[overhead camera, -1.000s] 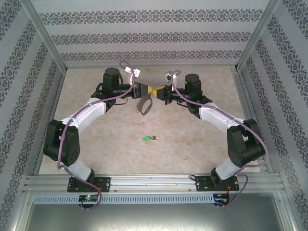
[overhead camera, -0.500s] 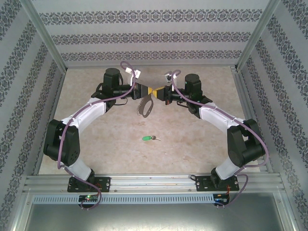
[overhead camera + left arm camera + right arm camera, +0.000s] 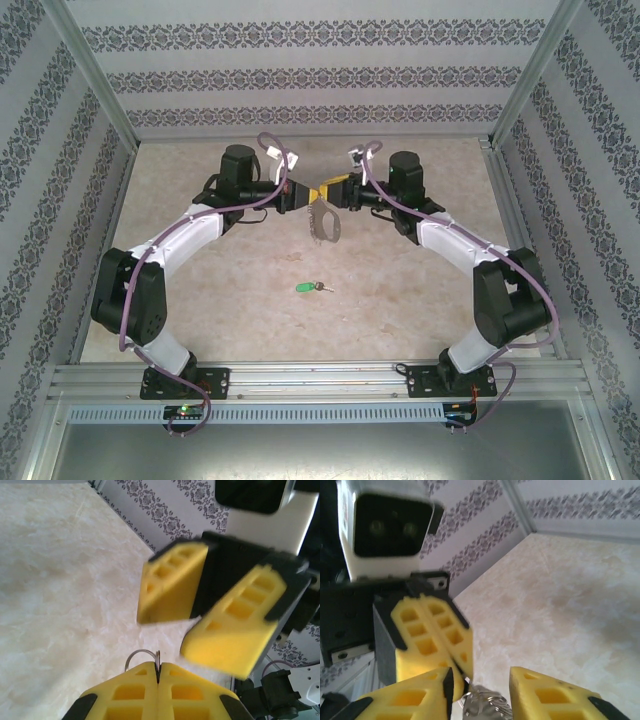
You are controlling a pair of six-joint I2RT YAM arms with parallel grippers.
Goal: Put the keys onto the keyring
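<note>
Protruding from the clamped left fingers (image 3: 125, 700): the keyring (image 3: 142, 652).

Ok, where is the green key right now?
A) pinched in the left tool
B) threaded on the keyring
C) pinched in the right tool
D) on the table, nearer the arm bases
D: the green key lies on the bare table, apart from the keyring held up farther back.

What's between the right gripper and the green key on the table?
Nothing visible on the table. The key lies alone on bare surface, nearer the bases than the right gripper. Only the keyring, hanging from the shut left gripper, dangles close to that path.
</note>
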